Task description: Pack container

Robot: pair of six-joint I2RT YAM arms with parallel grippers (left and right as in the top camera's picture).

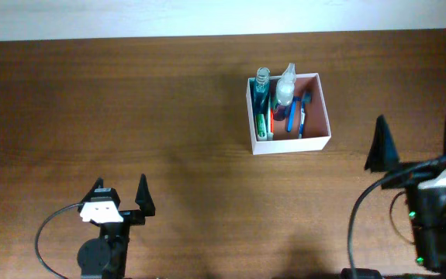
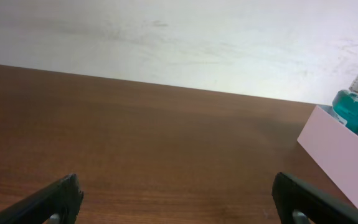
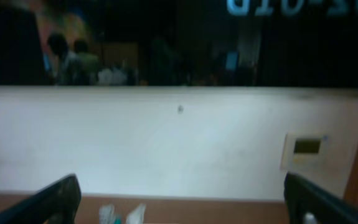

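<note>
The container [image 1: 323, 142], a square white-walled box with a pinkish inside, stands at the table's back right. Inside it stand a teal bottle [image 1: 261, 84], a clear white-capped bottle [image 1: 285, 85], and blue, red and green toiletries. My left gripper [image 1: 119, 195] is open and empty at the front left, well away from the box. From the left wrist the box wall [image 2: 343, 155] and teal bottle [image 2: 353, 109] show at the right edge. My right gripper [image 1: 416, 143] is open and empty, to the right of the box. In the right wrist view only two bottle tops [image 3: 121, 214] show.
Dark brown wooden table [image 1: 129, 116] with a pale wall behind it. Black cables trail from both arm bases at the front edge. The right wrist view looks at the wall, a dark window and a wall plate [image 3: 304, 148].
</note>
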